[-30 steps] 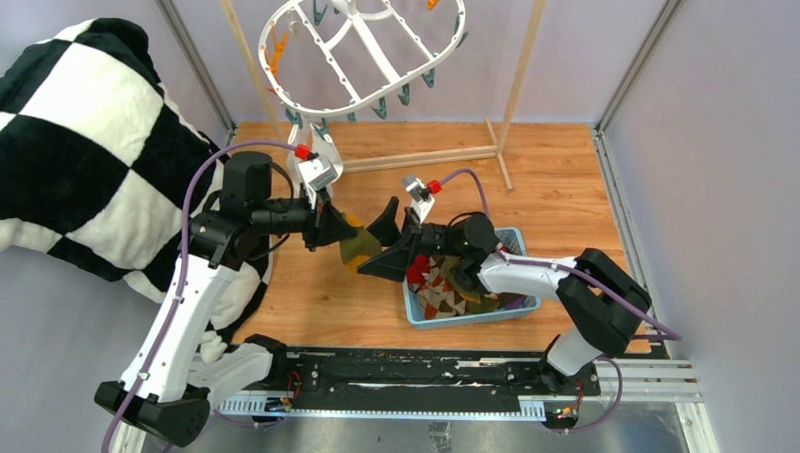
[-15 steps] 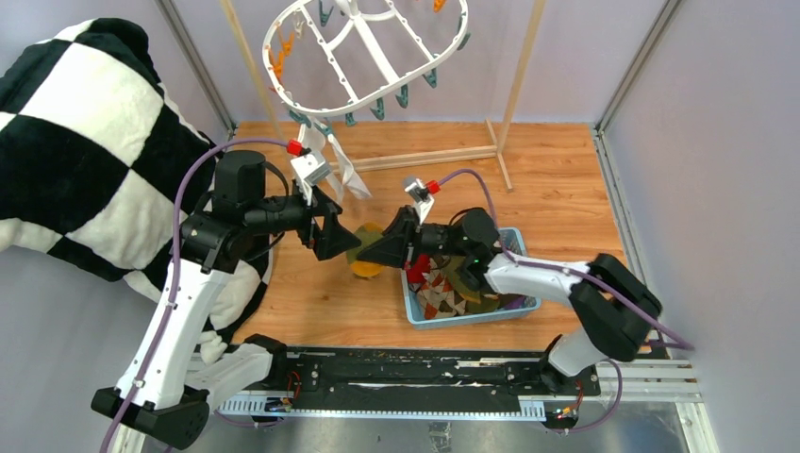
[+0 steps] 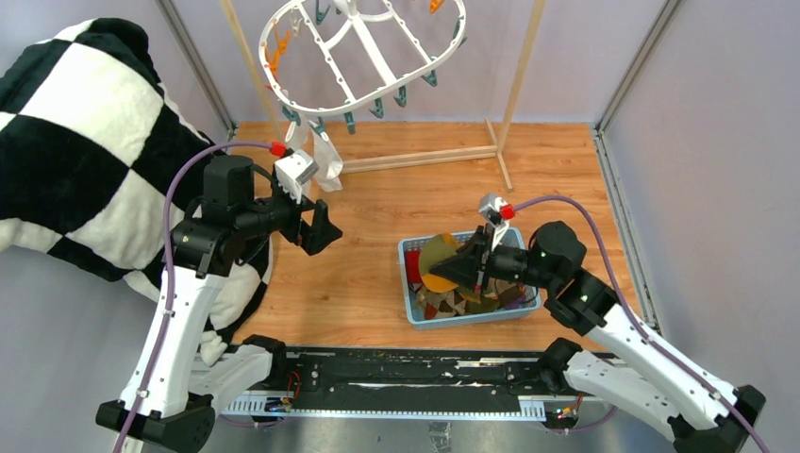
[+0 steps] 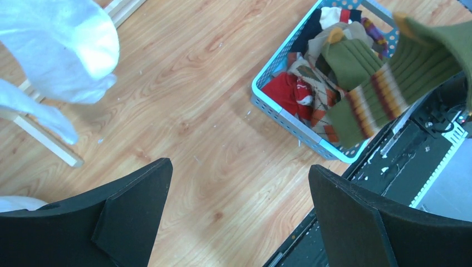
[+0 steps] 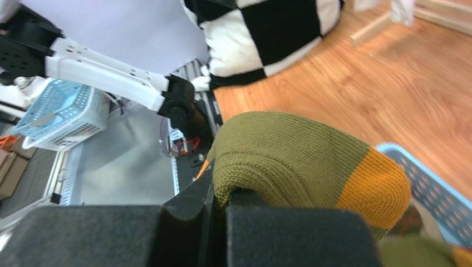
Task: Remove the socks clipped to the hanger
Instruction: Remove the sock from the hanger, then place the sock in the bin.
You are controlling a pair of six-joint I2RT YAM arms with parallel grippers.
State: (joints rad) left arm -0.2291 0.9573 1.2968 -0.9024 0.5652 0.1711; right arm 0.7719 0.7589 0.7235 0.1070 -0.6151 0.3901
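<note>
Sock (image 3: pixel 434 266), olive with orange toe, clamped in closed right gripper (image 3: pixel 469 270) over blue basket (image 3: pixel 469 319) of socks (image 3: pixel 453 304). Left gripper (image 3: pixel 319 229) wide open, empty (white sock (image 3: pixel 327 162) hangs clipped to hanger (image 3: pixel 368 57) just behind it).

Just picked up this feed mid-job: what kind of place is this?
Likely a staged lab cell, not a home: plain grey partition walls around a wood-look floor, a hanging white clip hanger, and a blue basket of socks.

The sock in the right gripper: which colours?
The sock is olive with an orange toe; right wrist view.
</note>
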